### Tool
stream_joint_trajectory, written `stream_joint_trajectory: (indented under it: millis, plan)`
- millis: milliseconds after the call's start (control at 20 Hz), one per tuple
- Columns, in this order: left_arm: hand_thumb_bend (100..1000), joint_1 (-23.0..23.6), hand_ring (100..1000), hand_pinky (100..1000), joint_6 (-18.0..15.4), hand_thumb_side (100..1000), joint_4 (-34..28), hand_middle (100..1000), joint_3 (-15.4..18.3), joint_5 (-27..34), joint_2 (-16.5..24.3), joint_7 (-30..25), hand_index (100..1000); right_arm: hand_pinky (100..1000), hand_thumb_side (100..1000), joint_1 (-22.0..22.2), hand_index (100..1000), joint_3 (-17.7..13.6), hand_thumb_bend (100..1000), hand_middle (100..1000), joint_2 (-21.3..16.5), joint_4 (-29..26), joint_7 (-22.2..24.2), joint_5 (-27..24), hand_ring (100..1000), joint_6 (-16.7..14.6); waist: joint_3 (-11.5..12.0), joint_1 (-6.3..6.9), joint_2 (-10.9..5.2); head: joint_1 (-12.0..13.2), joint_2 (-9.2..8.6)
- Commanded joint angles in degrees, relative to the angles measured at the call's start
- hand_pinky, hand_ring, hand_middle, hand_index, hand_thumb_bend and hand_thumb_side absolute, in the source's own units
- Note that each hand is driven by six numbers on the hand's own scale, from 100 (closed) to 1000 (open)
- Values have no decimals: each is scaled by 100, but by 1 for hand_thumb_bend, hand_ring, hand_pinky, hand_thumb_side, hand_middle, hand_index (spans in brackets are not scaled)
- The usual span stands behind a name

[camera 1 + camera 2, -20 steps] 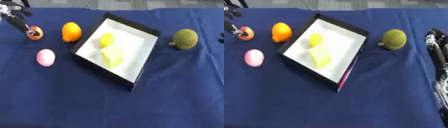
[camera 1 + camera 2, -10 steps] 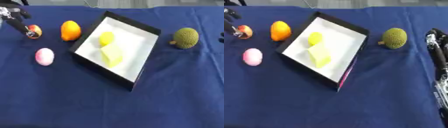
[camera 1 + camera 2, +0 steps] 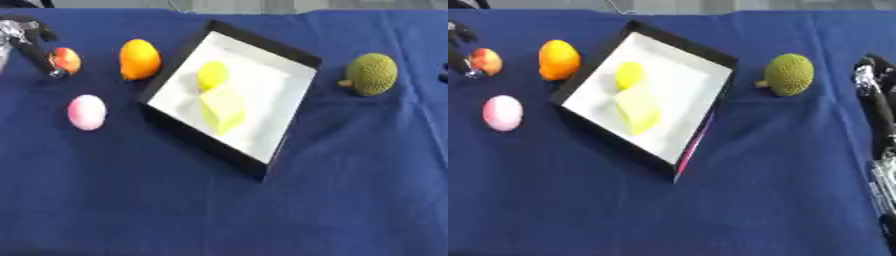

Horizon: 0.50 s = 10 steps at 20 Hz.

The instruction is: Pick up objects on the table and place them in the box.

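Note:
The black box (image 3: pixel 284 50) with a white inside lies askew mid-table and holds a yellow round fruit (image 3: pixel 212 75) and a yellow block (image 3: pixel 223 109). Left of it stand an orange fruit (image 3: pixel 140 59) and a small red-orange fruit (image 3: pixel 66 60). A pink egg-shaped thing (image 3: pixel 87 112) lies nearer me. A green bumpy fruit (image 3: pixel 371 74) sits right of the box. My left hand (image 3: pixel 26 37) is at the far left, one straight finger lying against the red-orange fruit's left side. At the right edge of the right eye view my right hand (image 3: pixel 875 97) rests open, fingers level.
A dark blue cloth (image 3: pixel 262 210) covers the whole table, with a wide stretch of it between the box and the near edge. The table's far edge runs just behind the box and the fruits.
The whole picture has shifted slightly, so the camera moved. My left hand stays by the red-orange fruit, and the fruits and box keep their places.

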Motion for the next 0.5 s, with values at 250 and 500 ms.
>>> stream_joint_trajectory:
  millis: [250,500]
  plan:
    - [348,-138,855,800,79,100,102,829,91,-94,73,12,837,984,734,-99,899,-12,100,805,-70,-152,29,-17,846,-15,-26,-66,-16,50,-77]
    - [281,-137,819,771,107,100,150,785,99,-95,31,81,766,984,735,-112,900,-2,100,805,-63,-149,41,-19,846,-18,-36,-62,-17,61,-60]
